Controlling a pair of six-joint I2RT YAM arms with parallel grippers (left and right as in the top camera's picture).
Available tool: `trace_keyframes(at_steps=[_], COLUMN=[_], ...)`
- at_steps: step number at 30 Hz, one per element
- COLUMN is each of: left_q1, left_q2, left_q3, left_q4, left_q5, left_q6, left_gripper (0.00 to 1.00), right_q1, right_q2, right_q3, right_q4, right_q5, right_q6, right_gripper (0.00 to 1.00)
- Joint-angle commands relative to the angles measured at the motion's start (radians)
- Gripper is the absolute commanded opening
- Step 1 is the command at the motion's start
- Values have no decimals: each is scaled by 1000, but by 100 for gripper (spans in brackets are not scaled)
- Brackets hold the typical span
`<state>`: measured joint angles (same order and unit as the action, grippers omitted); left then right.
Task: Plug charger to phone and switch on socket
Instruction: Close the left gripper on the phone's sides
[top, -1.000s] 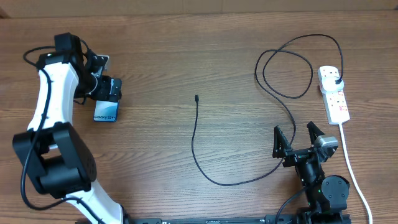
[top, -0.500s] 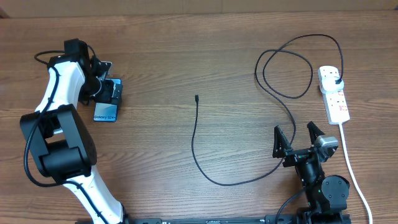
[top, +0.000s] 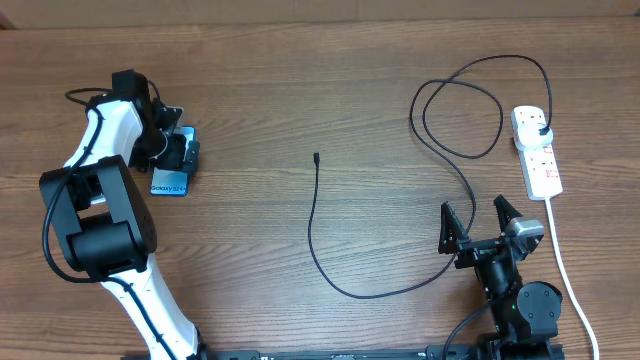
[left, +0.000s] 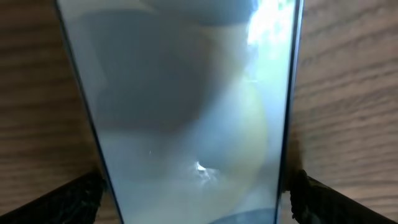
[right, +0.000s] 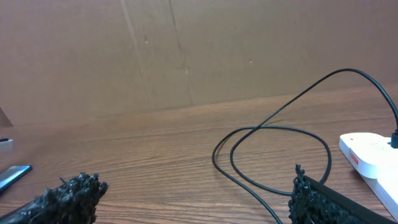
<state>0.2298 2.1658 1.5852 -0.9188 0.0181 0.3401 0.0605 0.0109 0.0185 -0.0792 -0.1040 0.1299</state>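
**Left arm settles over the phone**

On the tabletop (top: 300, 80), the left end effector (top: 180, 150) has shifted further over the far-left phone (top: 170, 184). Its fingers (left: 74, 199) flank the phone's edges, but they do not grip yet. The right end effector (top: 480, 225) gapes idle. The socket (top: 538, 155) lies far right. The charger (top: 312, 230) tip lies unplugged, so pickup seems next.

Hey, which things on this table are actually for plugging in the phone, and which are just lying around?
For the job: phone, black charger cable, white power strip, left gripper straddling the phone.
Not in use: right gripper, open and away from everything; cardboard backdrop.
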Motion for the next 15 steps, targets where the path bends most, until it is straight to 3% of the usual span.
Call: trace_keyframes(at_steps=[1,15], left_q1=[-2,-8], left_q2=[19,20], left_q3=[20,-12], left_q4=[23,77], left_q5=[21,53], left_q6=[-3,-2], left_gripper=[98,90], right_q1=[6,6], right_q2=[-8,-8], right_q3=[-11,-11], right_q4=[3,3], right_q5=[6,6], right_q6=[0,0], right_gripper=[100,100])
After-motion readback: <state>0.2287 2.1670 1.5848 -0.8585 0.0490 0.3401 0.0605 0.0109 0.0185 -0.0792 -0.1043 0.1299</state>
